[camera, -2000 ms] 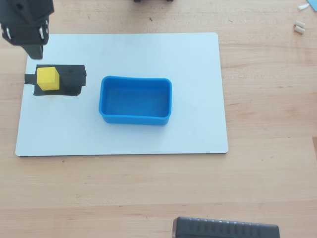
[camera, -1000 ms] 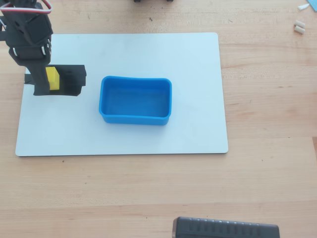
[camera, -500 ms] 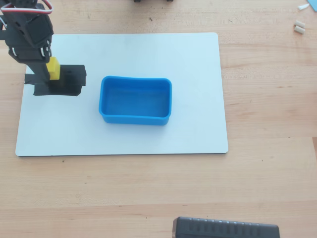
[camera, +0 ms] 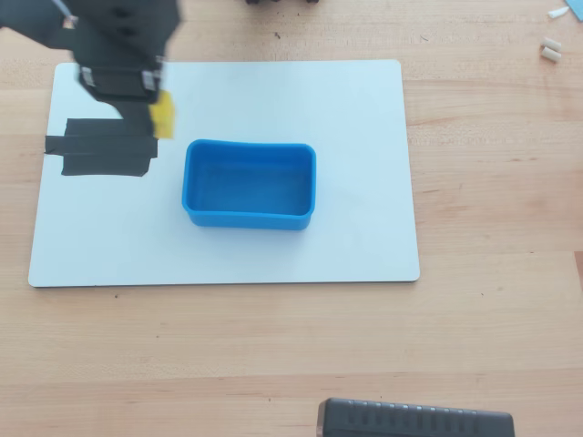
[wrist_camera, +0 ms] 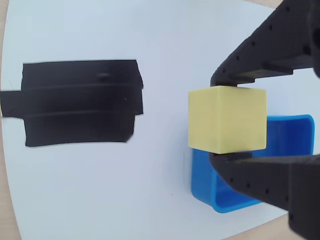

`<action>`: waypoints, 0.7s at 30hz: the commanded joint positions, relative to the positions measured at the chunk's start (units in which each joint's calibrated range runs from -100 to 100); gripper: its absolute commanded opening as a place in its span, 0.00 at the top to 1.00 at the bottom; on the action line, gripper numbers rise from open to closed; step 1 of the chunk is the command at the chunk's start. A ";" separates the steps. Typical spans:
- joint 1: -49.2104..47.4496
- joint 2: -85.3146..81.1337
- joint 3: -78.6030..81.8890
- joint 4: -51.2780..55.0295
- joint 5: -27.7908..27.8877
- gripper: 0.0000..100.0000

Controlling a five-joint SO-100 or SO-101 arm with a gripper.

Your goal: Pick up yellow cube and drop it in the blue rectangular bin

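— What's on the wooden table [camera: 492,300]?
— A white board [camera: 364,109] with the blue rectangular bin [camera: 250,185] and black tape [camera: 100,147].
— The yellow cube [wrist_camera: 226,119]?
— Clamped between the gripper [wrist_camera: 225,120] fingers, seemingly lifted beside the bin.

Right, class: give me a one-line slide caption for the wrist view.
Gripper clamps the yellow cube above the white board, blue bin just behind, black tape alongside.

1. Yellow cube [wrist_camera: 226,120]: plain pale yellow.
2. Blue rectangular bin [camera: 250,184]: uniform bright blue.
3. Pincer [wrist_camera: 231,119]: matte black.
4. Board [camera: 346,109]: plain white, bearing black tape patch [camera: 102,148].
5. Surface [camera: 492,182]: light wood grain.
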 commanded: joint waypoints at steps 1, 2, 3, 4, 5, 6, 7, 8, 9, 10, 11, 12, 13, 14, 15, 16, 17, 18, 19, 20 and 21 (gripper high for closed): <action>-7.28 -5.01 -7.19 3.36 -3.91 0.94; -8.82 -5.01 -6.92 3.36 -4.64 0.93; -10.45 -5.01 -6.74 3.36 -5.37 0.93; -11.82 -5.01 -6.65 3.36 -6.01 0.93; -13.28 -5.01 -6.65 3.36 -6.59 0.93; -14.40 -5.01 -6.83 3.28 -7.08 0.93; -15.43 -5.01 -6.92 3.20 -7.47 0.93; -16.11 -5.01 -6.74 2.87 -7.67 0.93; -16.63 -5.10 -6.10 2.12 -7.81 0.93; -16.80 -6.03 -4.37 0.47 -7.91 0.93; -16.80 -7.51 -1.56 -1.76 -7.91 0.93; -16.71 -8.54 1.17 -3.74 -7.91 0.93; -16.28 -9.74 4.63 -6.46 -7.91 0.93; -15.86 -10.39 7.54 -8.61 -7.91 0.93; -15.60 -10.77 10.26 -10.59 -7.81 0.93; -15.51 -10.95 12.54 -12.24 -7.72 0.93; -15.43 -11.23 14.81 -13.98 -7.62 0.93; -15.34 -11.42 16.44 -15.38 -7.57 0.93; -15.26 -11.69 18.17 -17.03 -7.52 0.92; -15.34 -11.97 19.72 -18.27 -7.47 0.92; -15.60 -12.25 21.17 -19.43 -7.42 0.92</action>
